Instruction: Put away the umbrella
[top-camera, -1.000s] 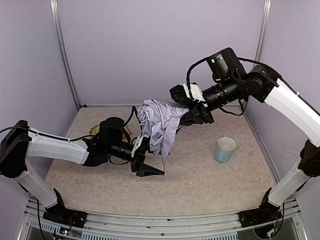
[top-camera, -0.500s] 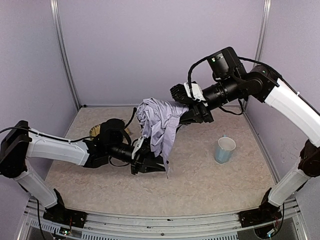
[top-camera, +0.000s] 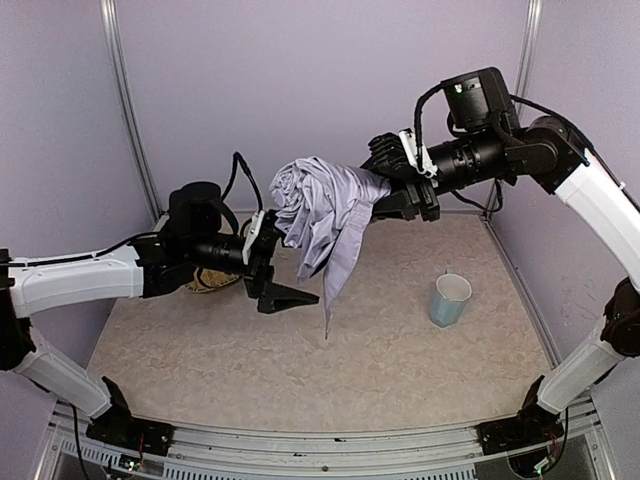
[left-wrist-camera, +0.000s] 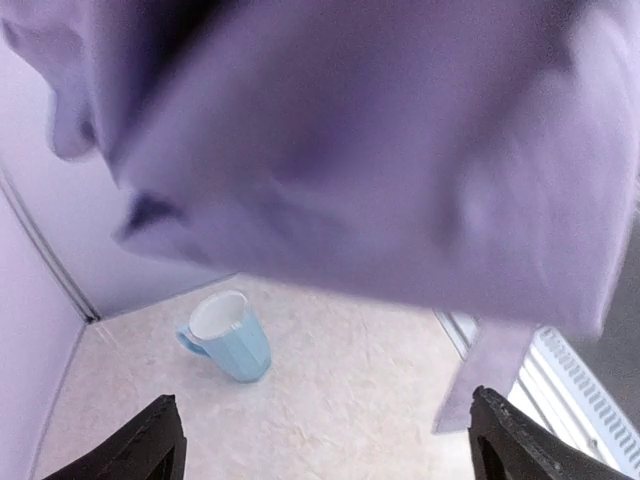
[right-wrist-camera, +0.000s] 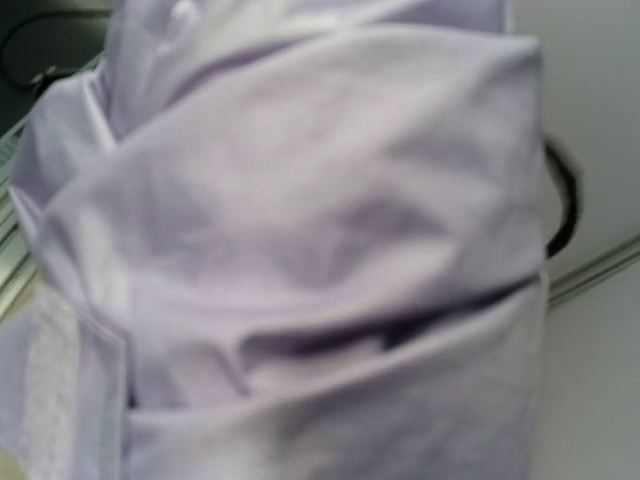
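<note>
A: What has changed?

B: The left hand (left-wrist-camera: 324, 420) has been lifted off the low spot near the counter (top-camera: 400, 370). It was already mostly open by the hanging fabric a moment ago and is now spread wide, with nothing gripped. The right hand (top-camera: 392, 188) has been raised too, and the umbrella (top-camera: 325, 205) carried up with it.

A: Where is the umbrella now?

B: It is held in the air, bunched and clamped in the right hand. It sits just ahead of and above the open left hand. One loose end of fabric is left dangling below the right hand, clear of the counter.

A: What does that mean for the task?

B: The left hand was already open and has only opened wider. The canopy is judged still untidy and not yet wrapped, so another grab of the loose end is probably needed.

A: Containers?

B: A cup (left-wrist-camera: 228, 335) is seen upright on the counter, ahead of and below the left hand, well under the right hand. Nothing is seen in it. A tray (top-camera: 205, 283) is mostly hidden behind the left arm, so its contents cannot be told.
</note>
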